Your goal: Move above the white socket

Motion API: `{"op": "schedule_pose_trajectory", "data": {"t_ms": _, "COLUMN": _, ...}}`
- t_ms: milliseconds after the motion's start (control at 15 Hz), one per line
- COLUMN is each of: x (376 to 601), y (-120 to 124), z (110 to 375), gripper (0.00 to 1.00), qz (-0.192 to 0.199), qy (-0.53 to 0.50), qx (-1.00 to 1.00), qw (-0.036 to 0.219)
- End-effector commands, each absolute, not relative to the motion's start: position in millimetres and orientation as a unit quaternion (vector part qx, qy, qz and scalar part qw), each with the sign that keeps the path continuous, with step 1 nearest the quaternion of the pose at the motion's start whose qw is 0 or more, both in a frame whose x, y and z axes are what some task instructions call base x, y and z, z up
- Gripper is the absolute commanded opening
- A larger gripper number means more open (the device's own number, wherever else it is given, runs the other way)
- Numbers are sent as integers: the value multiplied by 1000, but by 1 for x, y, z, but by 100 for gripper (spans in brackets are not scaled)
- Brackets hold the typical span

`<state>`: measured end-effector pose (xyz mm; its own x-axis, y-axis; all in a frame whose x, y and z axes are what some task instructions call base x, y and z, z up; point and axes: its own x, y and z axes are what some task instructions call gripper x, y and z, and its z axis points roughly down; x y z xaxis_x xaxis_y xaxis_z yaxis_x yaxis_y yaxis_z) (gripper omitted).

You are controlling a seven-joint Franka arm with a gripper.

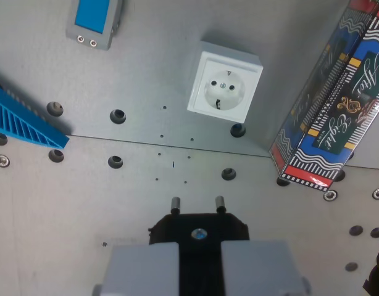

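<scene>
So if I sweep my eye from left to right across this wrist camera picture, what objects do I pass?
Blue ribbed plastic wedge → grey box with blue panel → white square wall socket → tall patterned cardboard carton.

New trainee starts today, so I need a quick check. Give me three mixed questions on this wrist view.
1. True or false: the end effector holds a black two-pin plug.
2. What lies at the wrist view's left edge? A) blue ribbed plastic part B) red cup C) screwdriver
3. Fill in: the white socket lies toward the view's ___ from the plug.

Key: 1 true. 2 A. 3 top; the plug is not yet above it. The patterned box stands on the socket's right.
</scene>
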<state>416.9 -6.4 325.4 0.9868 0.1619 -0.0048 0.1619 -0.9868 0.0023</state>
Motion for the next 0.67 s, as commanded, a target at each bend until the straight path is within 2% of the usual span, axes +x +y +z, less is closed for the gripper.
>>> {"op": "schedule_pose_trajectory", "data": {"t_ms": 67, "x": 416, "y": -8, "z": 317, "gripper": 0, "qz": 12, "qy": 62, "qx": 998, "qw": 2}}
{"op": "schedule_pose_trajectory", "data": {"t_ms": 667, "x": 413, "y": -14, "z": 289, "gripper": 0, "qz": 36, "qy": 36, "qx": 999, "qw": 2}}
